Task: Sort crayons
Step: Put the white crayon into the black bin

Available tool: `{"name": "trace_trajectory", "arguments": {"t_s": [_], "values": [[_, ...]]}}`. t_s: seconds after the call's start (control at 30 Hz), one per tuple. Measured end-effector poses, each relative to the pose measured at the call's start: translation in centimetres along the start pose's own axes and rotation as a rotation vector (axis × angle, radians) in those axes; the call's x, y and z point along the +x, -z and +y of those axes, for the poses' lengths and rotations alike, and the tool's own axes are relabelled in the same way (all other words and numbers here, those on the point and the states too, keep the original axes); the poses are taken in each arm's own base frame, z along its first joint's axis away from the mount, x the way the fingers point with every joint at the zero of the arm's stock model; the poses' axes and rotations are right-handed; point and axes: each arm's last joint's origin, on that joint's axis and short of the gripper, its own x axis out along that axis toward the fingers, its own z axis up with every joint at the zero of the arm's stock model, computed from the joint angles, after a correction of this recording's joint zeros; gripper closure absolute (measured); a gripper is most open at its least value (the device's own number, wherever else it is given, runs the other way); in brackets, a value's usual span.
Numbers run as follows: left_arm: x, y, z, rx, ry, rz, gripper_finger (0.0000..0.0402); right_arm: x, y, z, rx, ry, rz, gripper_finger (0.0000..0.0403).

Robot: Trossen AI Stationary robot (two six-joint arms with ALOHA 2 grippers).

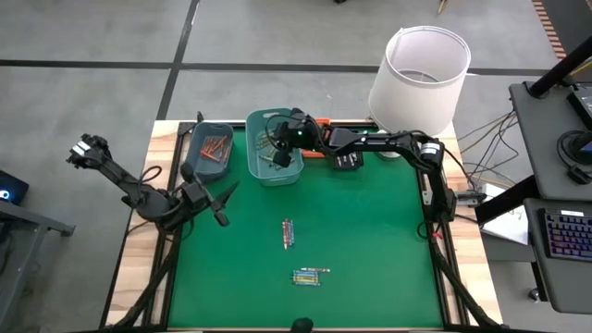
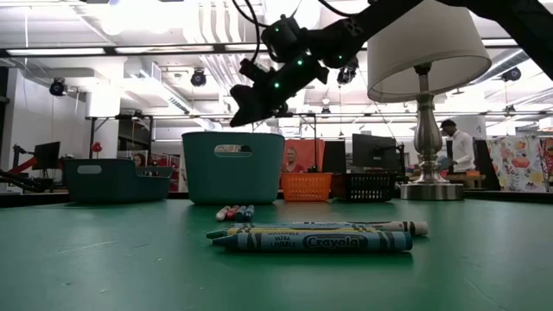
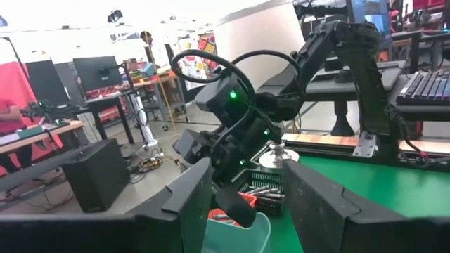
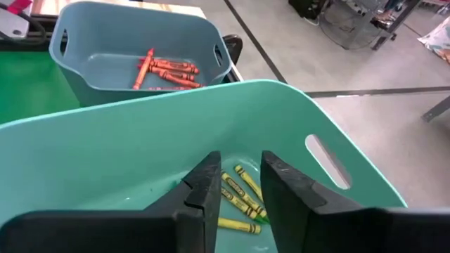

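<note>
Right end effector (image 4: 235, 184), fingers slightly parted and empty, above teal bin (image 1: 275, 166) at worktop's (image 1: 370, 250) 12 o'clock; left end effector (image 1: 220, 205) open at 9 o'clock.

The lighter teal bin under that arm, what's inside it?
The teal bin holds several yellow-green crayons lying loose on its floor. The right gripper hangs above them, fingers apart and empty, and hides part of the floor, so any crayons below it cannot be seen.

Paper-wrapped crayons (image 2: 313, 241) lie on matt green cloth-like table (image 1: 370, 240); the teal bin (image 4: 211, 133) is smooth plastic (slightly glossy).
</note>
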Motion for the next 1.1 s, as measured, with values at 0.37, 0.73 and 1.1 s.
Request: {"name": "trace_trajectory", "arguments": {"t_s": [0.37,0.73,1.1], "values": [[0.2,0.5,-0.9,-0.063,0.003,0.012,0.0244,-3.8,-2.8,-0.3,-0.043,-0.077,-0.025,0.0290],[0.7,1.8,-2.8,-0.114,0.009,0.038,0.0244,-12.3,-5.3,1.7,-0.087,-0.398,0.027,0.0308],[1.1,3.6,-5.1,-0.184,0.082,0.074,0.0244,-18.9,-3.2,6.7,-0.071,-0.561,0.135,0.0327]]}}
